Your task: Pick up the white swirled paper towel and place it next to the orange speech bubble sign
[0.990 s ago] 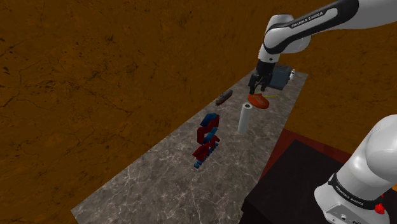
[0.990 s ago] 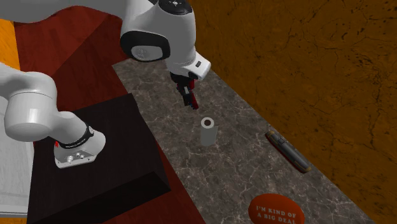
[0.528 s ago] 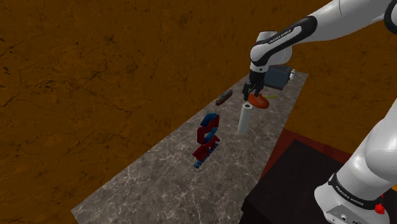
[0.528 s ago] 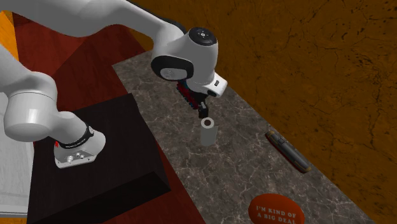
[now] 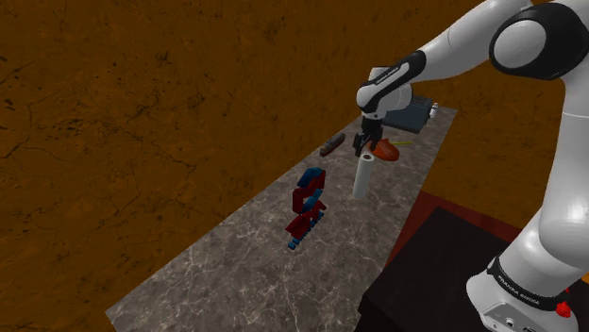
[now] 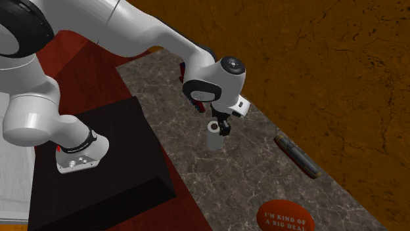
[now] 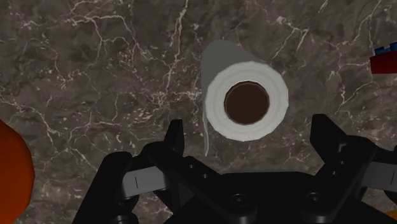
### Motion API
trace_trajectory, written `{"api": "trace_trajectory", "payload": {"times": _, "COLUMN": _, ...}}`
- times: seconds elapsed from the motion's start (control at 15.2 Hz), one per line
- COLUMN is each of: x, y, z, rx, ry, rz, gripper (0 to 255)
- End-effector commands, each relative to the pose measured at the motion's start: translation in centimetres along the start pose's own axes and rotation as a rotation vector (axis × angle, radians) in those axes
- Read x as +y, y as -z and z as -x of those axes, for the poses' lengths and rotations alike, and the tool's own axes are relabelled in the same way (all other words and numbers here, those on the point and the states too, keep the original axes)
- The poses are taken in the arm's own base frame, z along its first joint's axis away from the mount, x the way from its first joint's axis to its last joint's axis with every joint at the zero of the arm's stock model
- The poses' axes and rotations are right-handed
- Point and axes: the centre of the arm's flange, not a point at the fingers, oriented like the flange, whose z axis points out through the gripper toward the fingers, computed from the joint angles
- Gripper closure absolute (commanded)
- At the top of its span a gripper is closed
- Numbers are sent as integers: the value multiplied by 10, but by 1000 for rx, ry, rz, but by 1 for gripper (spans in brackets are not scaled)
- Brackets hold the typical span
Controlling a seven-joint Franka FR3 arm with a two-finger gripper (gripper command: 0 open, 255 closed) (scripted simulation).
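- The end effector [image 5: 361, 144] [image 6: 223, 128] [image 7: 249, 130] hangs just above the top of the paper towel roll [image 5: 362, 177] [image 6: 214, 138] [image 7: 278, 102], pointing down at it.
- Its two black fingers are spread wide; in the wrist view the roll's open end lies between them and touches neither.
- The roll is white, stands upright on the dark marbled worktop [image 5: 227, 273] [image 6: 250, 177] [image 7: 95, 63], and shows a brown core.
- In the second exterior view the round orange sign [image 6: 284, 215] lies flat near the bottom edge, well apart from the roll, with white lettering on it.
- In the shoulder view the sign [image 5: 385, 149] sits just beyond the roll, towards the far end of the worktop.
- A dark, slim, elongated object [image 5: 331, 144] [image 6: 297, 156] lies near the worktop's far-left edge in the shoulder view.
- A red and blue blocky figure [image 5: 307, 207] stands nearer in the shoulder view, to the roll's left.
- The black stand [image 5: 425, 273] [image 6: 112, 170] sits beside the worktop.
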Motion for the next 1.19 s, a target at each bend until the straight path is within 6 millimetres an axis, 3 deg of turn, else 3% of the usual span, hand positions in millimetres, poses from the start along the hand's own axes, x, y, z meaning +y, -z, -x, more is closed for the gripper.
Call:
{"api": "trace_trajectory", "payload": {"times": 0.0, "x": 0, "y": -11, "z": -5, "rx": 0, "ry": 1, "rz": 1, "gripper": 0}}
{"api": "trace_trajectory", "payload": {"times": 0.33, "x": 0, "y": -40, "z": -5, "rx": 0, "ry": 1, "rz": 1, "gripper": 0}}
{"api": "trace_trajectory", "payload": {"times": 0.86, "x": 0, "y": -40, "z": -5, "rx": 0, "ry": 1, "rz": 1, "gripper": 0}}
{"api": "trace_trajectory", "payload": {"times": 0.92, "x": 0, "y": -40, "z": -5, "rx": 0, "ry": 1, "rz": 1, "gripper": 255}}
{"api": "trace_trajectory", "payload": {"times": 1.12, "x": 0, "y": -40, "z": -5, "rx": 0, "ry": 1, "rz": 1, "gripper": 255}}
